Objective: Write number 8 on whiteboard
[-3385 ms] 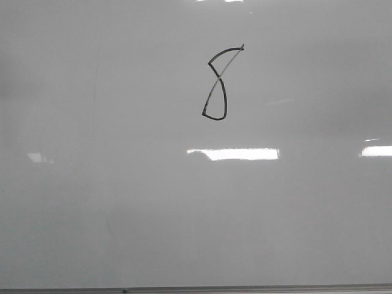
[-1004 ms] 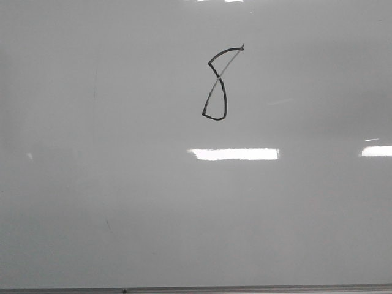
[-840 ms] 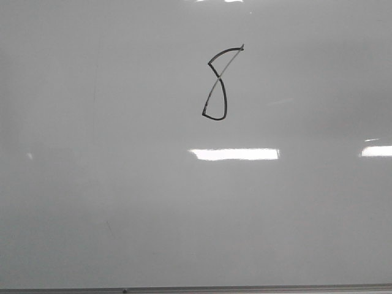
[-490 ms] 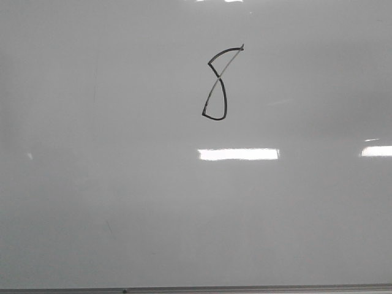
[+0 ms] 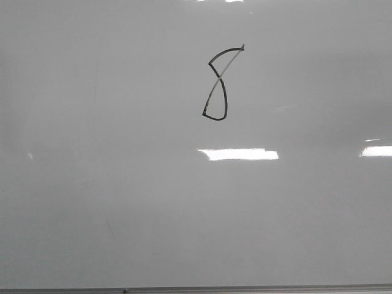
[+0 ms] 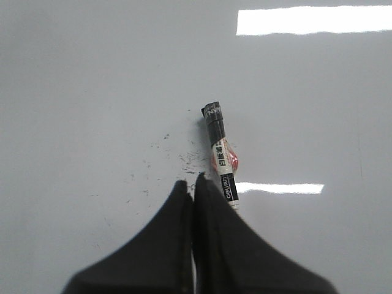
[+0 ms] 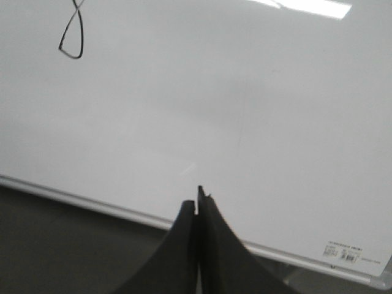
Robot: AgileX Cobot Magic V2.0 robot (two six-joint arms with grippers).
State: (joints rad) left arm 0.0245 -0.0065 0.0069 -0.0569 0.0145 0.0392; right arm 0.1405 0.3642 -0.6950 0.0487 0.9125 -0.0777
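The number 8 (image 5: 217, 82) stands drawn on the whiteboard (image 5: 122, 202), upper middle in the front view: top loop closed, bottom loop closed, strokes thin but legible. Left gripper (image 6: 193, 184): my fingers (image 6: 177, 202) are pressed together, empty. The marker (image 6: 221, 162) lies flat on the board just beside their tips, not held; small ink specks sit next to it. Right gripper (image 7: 196, 205): fingers clenched on nothing, hovering near the board's lower rim (image 7: 92, 202), well apart from the figure. Judgement: writing looks finished. To end well, I keep both arms off the ink so nothing smears, and lift away without nudging the marker.
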